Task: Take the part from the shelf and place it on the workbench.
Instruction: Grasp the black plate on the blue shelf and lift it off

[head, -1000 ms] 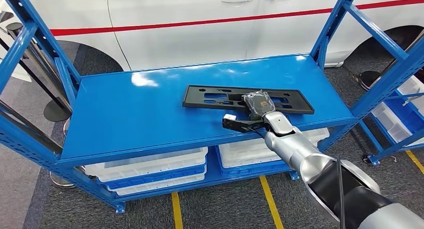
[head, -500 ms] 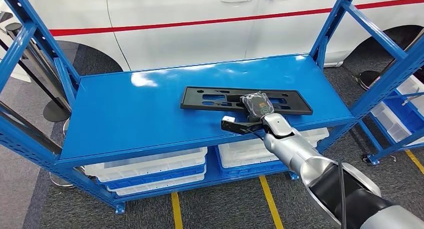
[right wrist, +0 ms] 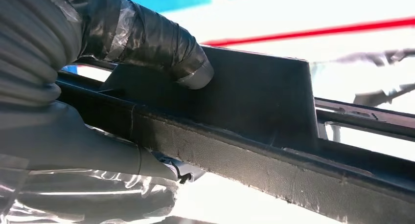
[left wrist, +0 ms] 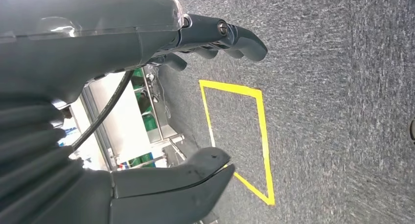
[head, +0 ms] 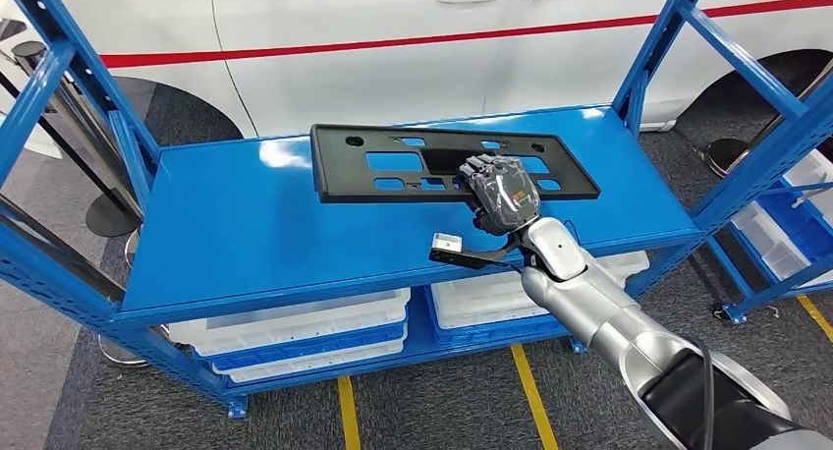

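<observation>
My right hand (head: pixel 503 196) grips the long flat black plastic panel with cut-outs (head: pixel 447 162) near its front edge, thumb (right wrist: pixel 161 48) pressed on one face. Panel is tilted up, raised off the blue metal shelf (head: pixel 295 224). My left hand (left wrist: pixel 147 101) hangs over grey carpet with yellow tape lines (left wrist: pixel 262 131), fingers apart, holding nothing. White car (head: pixel 393 37) behind the shelf.
</observation>
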`<state>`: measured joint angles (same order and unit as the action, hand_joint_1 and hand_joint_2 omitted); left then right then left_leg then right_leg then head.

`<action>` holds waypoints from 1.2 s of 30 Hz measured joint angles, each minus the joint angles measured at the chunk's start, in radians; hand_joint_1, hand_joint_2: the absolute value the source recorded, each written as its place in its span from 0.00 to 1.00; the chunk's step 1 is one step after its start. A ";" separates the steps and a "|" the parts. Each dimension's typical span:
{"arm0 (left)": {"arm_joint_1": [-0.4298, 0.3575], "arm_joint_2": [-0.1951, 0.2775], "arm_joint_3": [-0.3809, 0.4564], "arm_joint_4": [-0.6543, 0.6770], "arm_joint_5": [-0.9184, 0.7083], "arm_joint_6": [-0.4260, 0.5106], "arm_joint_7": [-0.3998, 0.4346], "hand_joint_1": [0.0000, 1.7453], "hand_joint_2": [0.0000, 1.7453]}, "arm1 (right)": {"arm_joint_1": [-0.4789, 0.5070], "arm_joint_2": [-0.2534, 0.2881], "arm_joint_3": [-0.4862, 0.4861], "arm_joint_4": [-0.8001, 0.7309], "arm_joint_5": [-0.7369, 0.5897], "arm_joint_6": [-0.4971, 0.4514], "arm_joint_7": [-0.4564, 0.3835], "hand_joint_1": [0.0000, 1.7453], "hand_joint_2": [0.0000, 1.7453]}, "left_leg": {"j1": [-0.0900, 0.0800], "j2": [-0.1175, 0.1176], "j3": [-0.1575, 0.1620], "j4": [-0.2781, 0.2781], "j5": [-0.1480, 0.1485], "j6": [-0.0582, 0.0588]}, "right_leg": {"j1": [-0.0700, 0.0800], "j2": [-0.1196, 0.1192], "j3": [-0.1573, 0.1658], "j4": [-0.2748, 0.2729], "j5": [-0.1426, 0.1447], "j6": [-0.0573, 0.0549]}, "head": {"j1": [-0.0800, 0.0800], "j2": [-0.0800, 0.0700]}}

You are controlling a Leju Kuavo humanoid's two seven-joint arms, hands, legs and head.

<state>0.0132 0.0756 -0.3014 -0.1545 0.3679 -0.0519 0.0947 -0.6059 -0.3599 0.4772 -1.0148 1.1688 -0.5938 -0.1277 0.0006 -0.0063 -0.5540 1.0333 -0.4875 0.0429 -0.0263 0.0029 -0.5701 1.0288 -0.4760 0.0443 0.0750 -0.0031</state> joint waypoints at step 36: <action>-0.007 0.005 -0.001 0.001 0.015 0.018 0.014 0.00 1.00 | 0.076 -0.018 0.012 -0.234 0.140 -0.029 0.049 1.00 1.00 | -0.005 0.004 -0.035 -0.009 0.034 0.014 | 0.005 -0.005 -0.173 0.270 -0.109 0.000 | 0.001 0.000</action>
<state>0.0060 0.0806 -0.3025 -0.1537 0.3831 -0.0335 0.1083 -0.5300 -0.3777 0.4897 -1.2492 1.3092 -0.6229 -0.0791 -0.0042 -0.0021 -0.5885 1.0239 -0.4534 0.0570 -0.0215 -0.0025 -0.7435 1.2984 -0.5848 0.0444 0.0755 -0.0031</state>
